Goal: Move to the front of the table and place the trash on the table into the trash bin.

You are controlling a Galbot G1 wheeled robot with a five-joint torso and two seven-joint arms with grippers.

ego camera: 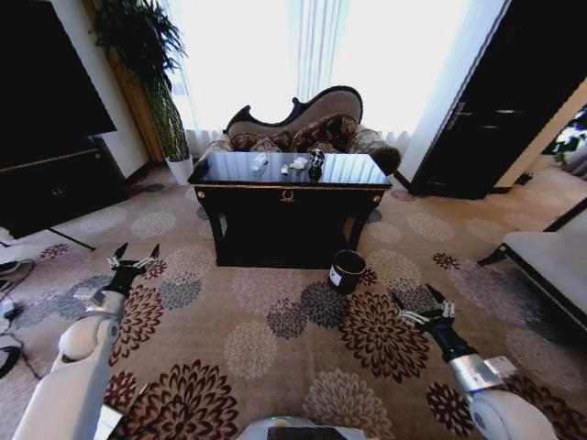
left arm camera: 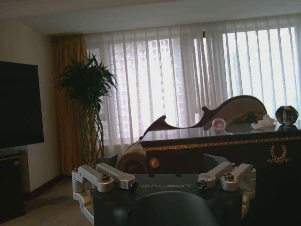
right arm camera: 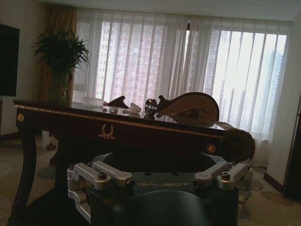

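Carpet with round flower patterns [ego camera: 275, 321] covers the lower half of the head view, and we see the table [ego camera: 289, 188] standing well ahead of us, just above the middle of the frame, black and glossy with gold trim and a gold ring ornament on its front. On its top lie the trash pieces: a clear plastic bottle [ego camera: 260, 161] toward the left of the tabletop, white wads [ego camera: 298, 164] near the middle, and a dark shiny lump [ego camera: 316, 162] just right of them. The trash bin [ego camera: 347, 271] stands on the carpet at the table's front right corner, near its leg, a white label on its side.

Our left gripper [ego camera: 134, 258] hovers over the carpet at the middle left of the head view, its two fingers spread apart and holding nothing. Our right gripper [ego camera: 420, 304] hangs at the lower right, fingers likewise spread and empty, well short of the bin.

In the left wrist view the table's edge runs across the right half, with a white wad [left arm camera: 263, 123] and the dark lump [left arm camera: 286, 114] on top at the far right. In the right wrist view the table fills the middle left, and the dark lump [right arm camera: 150, 107] sits on it beside pale wads [right arm camera: 134, 108]. A curved sofa [ego camera: 307, 128] stands behind the table, before bright curtains [ego camera: 303, 50].
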